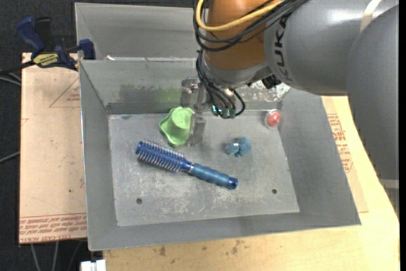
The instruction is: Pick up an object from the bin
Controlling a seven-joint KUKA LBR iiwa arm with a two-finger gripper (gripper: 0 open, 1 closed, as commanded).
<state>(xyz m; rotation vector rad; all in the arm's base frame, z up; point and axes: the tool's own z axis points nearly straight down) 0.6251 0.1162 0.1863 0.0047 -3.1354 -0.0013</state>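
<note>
My gripper hangs low in the back middle of the bin, under the orange wrist cover. It is right against the right side of a light green plastic cup, which lies tipped on the bin floor. Whether the cup is gripped I cannot tell. A blue hairbrush lies just in front of the cup, bristle head to the left and handle pointing right. A small blue lump rests to the right of the gripper.
A small red ball sits near the back right, with a clear plastic piece behind it against the bin's back wall. The arm's bulk hangs over the back right corner.
</note>
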